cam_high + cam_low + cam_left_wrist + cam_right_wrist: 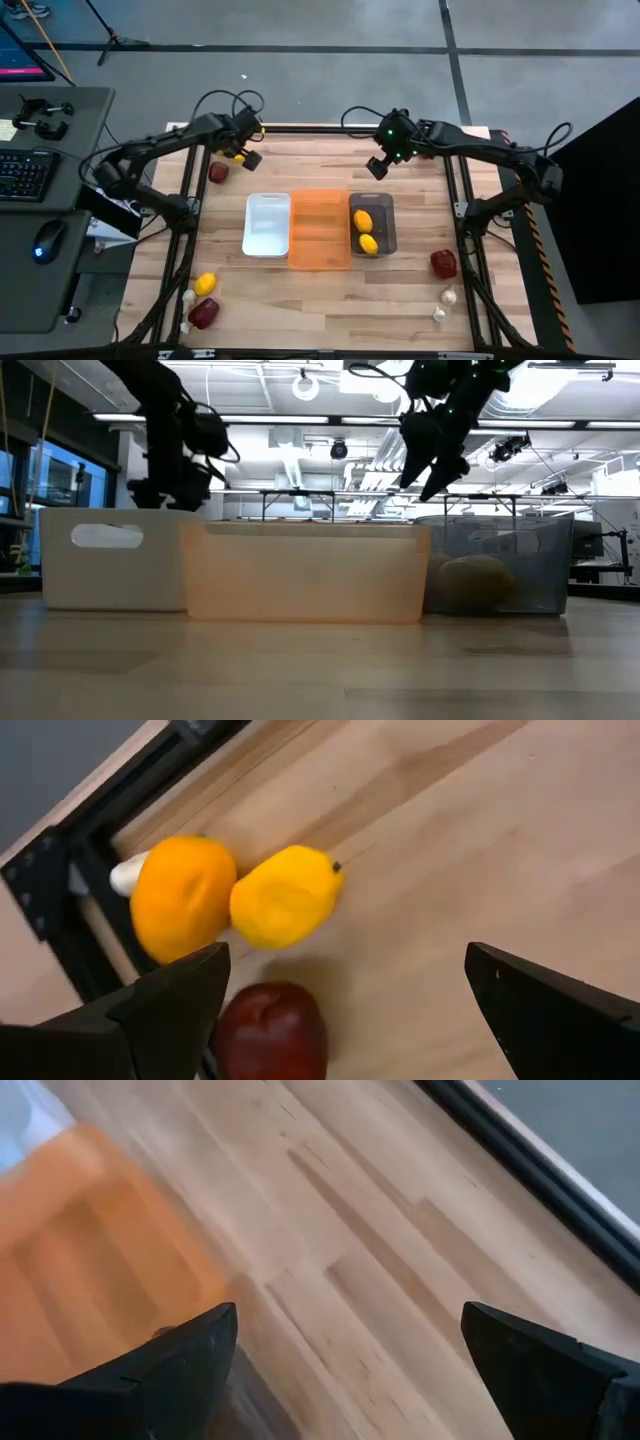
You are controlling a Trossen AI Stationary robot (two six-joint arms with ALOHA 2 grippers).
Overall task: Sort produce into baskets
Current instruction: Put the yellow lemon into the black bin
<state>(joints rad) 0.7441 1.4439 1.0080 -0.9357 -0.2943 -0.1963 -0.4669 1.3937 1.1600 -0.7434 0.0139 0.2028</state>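
Jaws of both grippers wide apart, empty. Left gripper (247,155) above yellow lemon, orange and red fruit (270,1032) at table's far left corner. Right gripper (379,167) above bare wood behind grey bin (385,207), which holds two lemons (366,232).

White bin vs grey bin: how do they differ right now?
The white bin is opaque and holds nothing; the grey bin is dark and see-through, with two lemons inside. The white bin sits left of the orange bin, the grey bin right of it. Shared: both are rectangular, upright, and flush against the orange bin in one row.
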